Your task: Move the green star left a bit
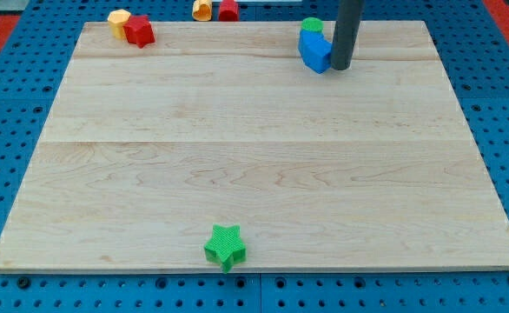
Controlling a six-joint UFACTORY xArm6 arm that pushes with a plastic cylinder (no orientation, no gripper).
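The green star (225, 245) lies near the bottom edge of the wooden board (254, 148), left of centre. My tip (340, 68) is far from it, at the view's top right, right beside a blue block (314, 50). A green round block (312, 26) sits just behind the blue one.
A red block (139, 31) and a yellow block (118, 21) sit at the board's top left corner. Another yellow block (202, 9) and a red block (228, 9) lie past the top edge. Blue pegboard (11, 104) surrounds the board.
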